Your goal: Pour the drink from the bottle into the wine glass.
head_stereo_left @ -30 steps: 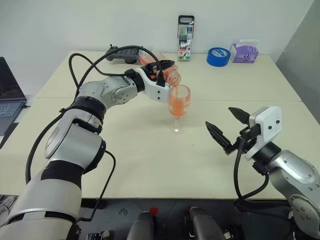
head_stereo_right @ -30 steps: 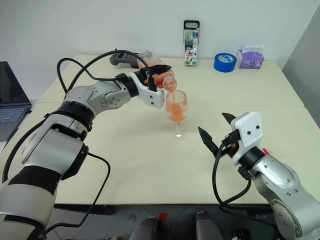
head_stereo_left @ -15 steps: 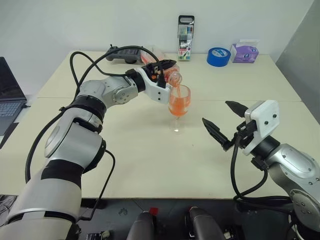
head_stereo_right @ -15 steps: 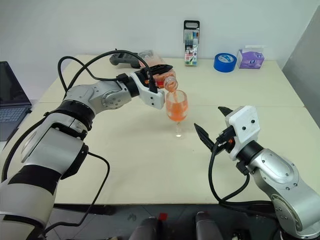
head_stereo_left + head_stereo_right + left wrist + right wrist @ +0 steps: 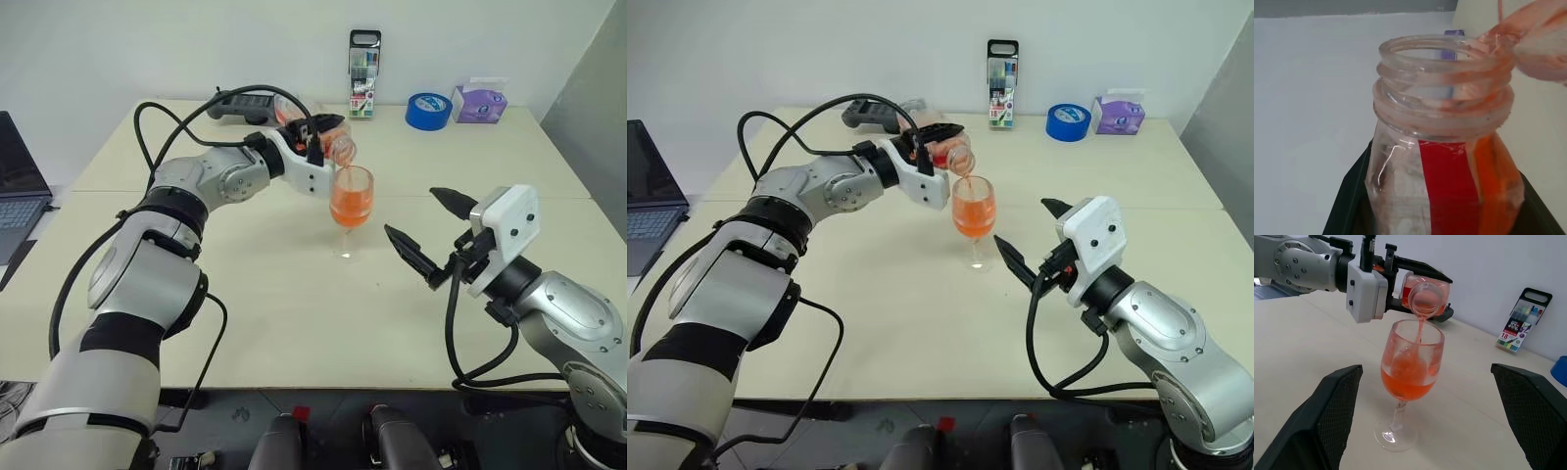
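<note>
While the left pincer (image 5: 315, 132) pinches the bottle (image 5: 1426, 297) around its body, the bottle lies tipped over with its open mouth just above the rim of the wine glass (image 5: 351, 201), and a thin stream of the drink (image 5: 1406, 377) runs from the mouth into the bowl. That glass stands upright on its foot on the bench (image 5: 294, 294); the bowl looks roughly half full of orange-red liquid. Seen along the left wrist, the bottle shows only a streak of orange along one side beside its red label stripe, so by that showing little remains to pour.

To the right of the wine glass and nearer the robot, the right pincer (image 5: 428, 231) hangs with its two black fingers spread wide, holding nothing and clear of the glass. Behind the glass, at the far edge of the bench, stand a marker pack (image 5: 363, 60), a roll of blue tape (image 5: 427, 110) and a purple tissue packet (image 5: 479, 102).

The bottle is probably thin plastic, light now and easily squeezed, so a grip around the middle of the body suits it, as held here. The glass is likely brittle and top-heavy with liquid on a slim stem; a knock at the rim could tip it. If steadying is wanted, the stem just under the bowl seems the safest place to take hold.
</note>
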You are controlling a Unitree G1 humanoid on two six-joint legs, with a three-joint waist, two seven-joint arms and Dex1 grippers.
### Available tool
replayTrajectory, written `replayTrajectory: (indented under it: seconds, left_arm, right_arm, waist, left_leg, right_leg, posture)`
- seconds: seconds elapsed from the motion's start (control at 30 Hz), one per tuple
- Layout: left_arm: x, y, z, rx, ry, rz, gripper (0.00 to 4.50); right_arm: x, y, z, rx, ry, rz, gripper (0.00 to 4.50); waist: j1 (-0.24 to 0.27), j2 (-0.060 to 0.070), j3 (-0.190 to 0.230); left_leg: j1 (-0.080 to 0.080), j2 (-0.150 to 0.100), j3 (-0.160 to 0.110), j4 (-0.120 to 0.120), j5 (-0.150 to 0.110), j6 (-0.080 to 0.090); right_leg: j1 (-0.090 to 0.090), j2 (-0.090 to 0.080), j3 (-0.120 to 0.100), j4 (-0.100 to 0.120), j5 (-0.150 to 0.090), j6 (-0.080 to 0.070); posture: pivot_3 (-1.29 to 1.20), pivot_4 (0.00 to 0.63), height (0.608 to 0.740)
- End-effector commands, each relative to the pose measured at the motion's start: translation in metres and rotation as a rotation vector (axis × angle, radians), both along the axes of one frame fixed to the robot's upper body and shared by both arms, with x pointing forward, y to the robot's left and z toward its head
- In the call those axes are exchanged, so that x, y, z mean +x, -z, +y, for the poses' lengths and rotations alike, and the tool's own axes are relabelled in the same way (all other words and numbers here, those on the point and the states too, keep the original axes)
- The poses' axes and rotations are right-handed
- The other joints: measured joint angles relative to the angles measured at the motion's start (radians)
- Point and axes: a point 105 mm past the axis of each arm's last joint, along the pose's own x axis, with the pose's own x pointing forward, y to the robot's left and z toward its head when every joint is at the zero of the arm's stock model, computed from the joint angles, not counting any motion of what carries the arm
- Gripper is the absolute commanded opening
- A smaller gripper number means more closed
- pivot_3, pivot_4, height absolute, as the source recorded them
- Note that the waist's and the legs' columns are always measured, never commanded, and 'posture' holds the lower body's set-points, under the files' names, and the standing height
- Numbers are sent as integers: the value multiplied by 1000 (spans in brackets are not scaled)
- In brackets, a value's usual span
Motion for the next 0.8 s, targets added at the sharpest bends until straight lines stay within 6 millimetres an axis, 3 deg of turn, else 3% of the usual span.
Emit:
replayTrajectory:
  seconds: [0.03,0.23,0.43,0.57,0.67,0.73,0.8]
  left_arm:
    - [-4,-24,0,-170,49,63,1713]
    - [1,-43,29,-482,56,249,1712]
    - [8,-36,78,-793,27,433,1707]
    - [13,-18,110,-1006,-31,588,1706]
    - [18,16,142,-1164,-174,713,1706]
    - [17,35,164,-1237,-284,691,1706]
    - [16,42,170,-1319,-313,688,1706]
  right_arm:
    - [-6,-12,6,1,-36,-46,4500]
    - [-2,-30,18,-5,-107,-78,4500]
    - [20,-46,34,-47,-139,-82,4500]
    - [40,-59,48,-2,-145,-40,4500]
    - [56,-52,67,-107,-150,53,4500]
    - [64,-54,83,-134,-186,75,4500]
    - [66,-63,96,-111,-234,82,4500]
  waist:
    - [0,0,0]
    - [-5,0,0]
    - [-9,0,0]
    - [-13,0,0]
    - [-16,0,0]
    - [-22,1,0]
    - [-24,0,0]
  left_leg:
    - [0,0,0,0,0,0]
    - [1,1,0,0,0,0]
    - [1,2,-1,0,0,0]
    - [1,2,-1,1,0,0]
    - [0,2,-3,1,0,0]
    - [1,2,-4,1,0,0]
    - [1,3,-5,1,0,0]
  right_leg:
    - [0,0,0,0,0,0]
    - [0,1,0,1,0,0]
    - [0,1,0,1,0,0]
    - [-1,1,0,3,0,0]
    - [-2,1,0,4,0,0]
    - [-2,1,0,5,0,0]
    - [-3,0,0,6,0,0]
  posture:
    - [0,150,740]
    - [0,150,740]
    - [0,150,740]
    - [0,150,740]
    - [0,150,740]
    - [0,150,740]
    - [0,150,740]
